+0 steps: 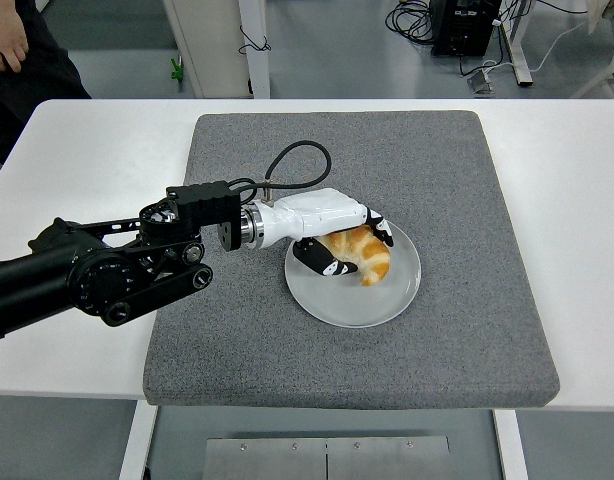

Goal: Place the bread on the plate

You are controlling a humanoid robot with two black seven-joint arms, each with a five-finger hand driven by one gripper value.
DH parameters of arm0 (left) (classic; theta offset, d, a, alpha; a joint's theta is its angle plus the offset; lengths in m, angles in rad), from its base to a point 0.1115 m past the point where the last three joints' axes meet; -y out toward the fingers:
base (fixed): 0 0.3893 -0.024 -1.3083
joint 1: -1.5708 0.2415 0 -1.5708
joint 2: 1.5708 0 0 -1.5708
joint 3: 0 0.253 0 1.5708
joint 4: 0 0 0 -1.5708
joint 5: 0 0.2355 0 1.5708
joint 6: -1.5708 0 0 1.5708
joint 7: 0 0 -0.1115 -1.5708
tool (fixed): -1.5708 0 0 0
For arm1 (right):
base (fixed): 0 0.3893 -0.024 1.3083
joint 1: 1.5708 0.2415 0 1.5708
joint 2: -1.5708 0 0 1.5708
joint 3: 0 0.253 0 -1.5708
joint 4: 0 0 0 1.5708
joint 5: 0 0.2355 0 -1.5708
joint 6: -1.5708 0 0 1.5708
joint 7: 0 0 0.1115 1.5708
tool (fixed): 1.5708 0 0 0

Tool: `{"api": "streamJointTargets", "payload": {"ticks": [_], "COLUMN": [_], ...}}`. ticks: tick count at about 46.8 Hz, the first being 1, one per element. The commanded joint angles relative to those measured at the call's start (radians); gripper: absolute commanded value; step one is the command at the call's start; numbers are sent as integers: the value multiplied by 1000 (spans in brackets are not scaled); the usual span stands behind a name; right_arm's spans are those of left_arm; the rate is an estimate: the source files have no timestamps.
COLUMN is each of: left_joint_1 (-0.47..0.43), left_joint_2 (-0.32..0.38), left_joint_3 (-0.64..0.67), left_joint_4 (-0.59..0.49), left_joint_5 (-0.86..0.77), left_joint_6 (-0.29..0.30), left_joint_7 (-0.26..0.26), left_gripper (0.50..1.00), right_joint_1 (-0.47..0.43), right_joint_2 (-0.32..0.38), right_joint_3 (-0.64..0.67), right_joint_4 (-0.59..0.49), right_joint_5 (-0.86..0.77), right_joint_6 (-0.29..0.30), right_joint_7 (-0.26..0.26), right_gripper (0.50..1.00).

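A golden croissant-shaped bread (363,253) lies low over the upper part of the round white plate (367,305), which sits on the grey mat. My left hand (345,248), white with black fingertips, is shut on the bread, thumb below and fingers over its top. Whether the bread touches the plate surface I cannot tell. The black left arm (97,275) reaches in from the left edge. The right arm is out of sight.
The grey mat (467,200) covers the middle of the white table (577,180). A black cable (292,160) loops above the wrist. A person's hand and dark clothing (12,45) show at the top left corner.
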Motion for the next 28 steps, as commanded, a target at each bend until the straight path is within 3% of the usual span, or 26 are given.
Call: {"api": "streamJointTargets", "payload": {"ticks": [1,11,28], "left_joint_1": [0,0,8], "left_joint_2": [-2,-3,-5], "left_joint_3": [32,58,68], "left_joint_4": [2,11,13], "left_joint_5": [0,0,0], "left_joint_6": [33,70,75], "left_joint_7": [-4,-4,-4], "left_gripper": [646,646,654], "right_joint_1": [0,0,0], "right_joint_2": [0,0,0], "right_joint_3": [0,-1,0], "right_joint_4": [0,0,0], "right_joint_5": [0,0,0], "right_joint_6": [1,0,0], "right_joint_7": [0,0,0], "right_gripper": [1000,1000,1000]}}
